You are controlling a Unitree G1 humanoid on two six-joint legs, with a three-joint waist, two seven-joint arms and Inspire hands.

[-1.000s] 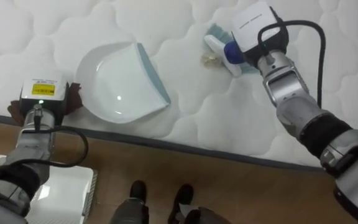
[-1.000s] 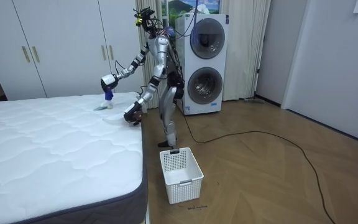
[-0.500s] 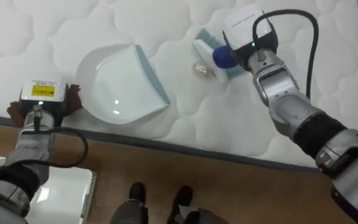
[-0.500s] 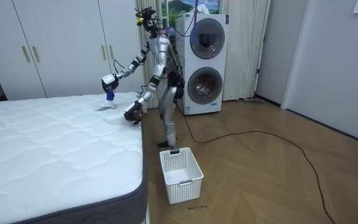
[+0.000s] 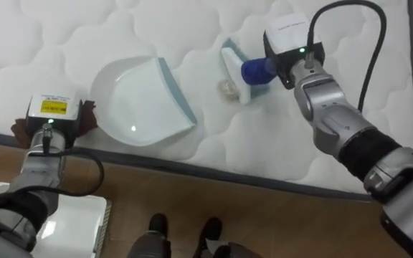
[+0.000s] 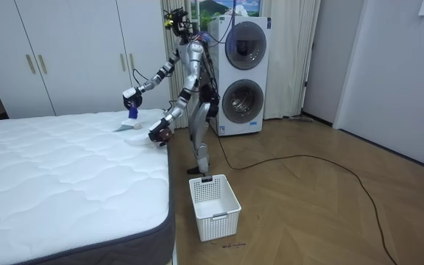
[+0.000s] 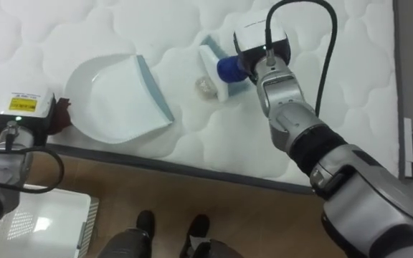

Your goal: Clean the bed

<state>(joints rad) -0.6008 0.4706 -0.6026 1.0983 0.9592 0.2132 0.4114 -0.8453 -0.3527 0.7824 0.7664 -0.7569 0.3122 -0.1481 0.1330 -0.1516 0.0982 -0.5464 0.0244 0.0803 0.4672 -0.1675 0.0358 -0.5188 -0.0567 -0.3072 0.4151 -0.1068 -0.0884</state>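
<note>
Debris (image 5: 226, 87) lies on the bed (image 5: 264, 150) just beside the brush (image 5: 233, 63), near the dustpan (image 5: 138, 100). The right hand (image 5: 289, 57) grasps the brush's blue handle. I cannot tell the fingers of the left hand (image 5: 52, 122), which is at the pan's rear. Sweep low and short toward the pan's lip, with the pan pressed flat.

Bright, even light is falling from overhead, washing the white mattress (image 5: 63, 43) pale. A small glint is shining on the dustpan (image 5: 131, 97). Soft shadows are pooling in the quilting and beneath the brush (image 5: 234, 63).
</note>
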